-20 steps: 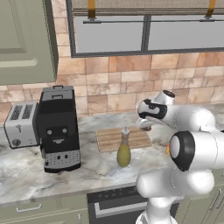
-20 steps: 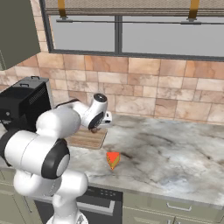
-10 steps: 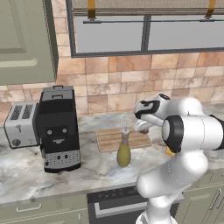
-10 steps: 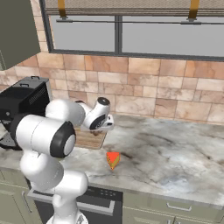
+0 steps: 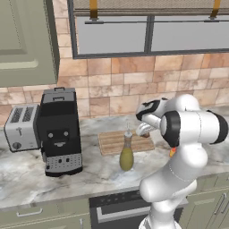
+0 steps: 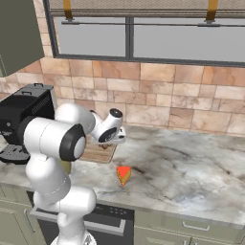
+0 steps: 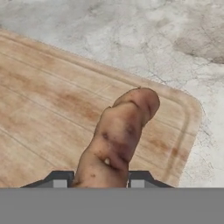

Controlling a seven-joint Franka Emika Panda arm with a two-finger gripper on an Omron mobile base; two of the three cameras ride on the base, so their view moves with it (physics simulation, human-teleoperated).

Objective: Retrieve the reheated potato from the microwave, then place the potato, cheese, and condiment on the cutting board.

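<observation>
My gripper (image 7: 100, 181) is shut on the brown oblong potato (image 7: 120, 135), which hangs just above the right end of the wooden cutting board (image 7: 43, 109). From the left base, the gripper (image 5: 145, 130) is over the board's (image 5: 112, 142) right edge. The olive-yellow condiment bottle (image 5: 126, 154) stands upright on the counter in front of the board. An orange cheese wedge (image 6: 123, 174) lies on the counter to the right of the board (image 6: 98, 152), apart from the gripper (image 6: 117, 139). The microwave is out of view.
A black coffee machine (image 5: 58, 132) and a silver toaster (image 5: 20, 127) stand at the left of the marble counter (image 6: 191, 167). A tiled wall and a window run behind. An oven front (image 5: 116, 210) sits below the counter edge.
The hand has come down toward the board's right end with the potato in it, and the arm's elbow has swung round. Bottle and cheese have not moved.
</observation>
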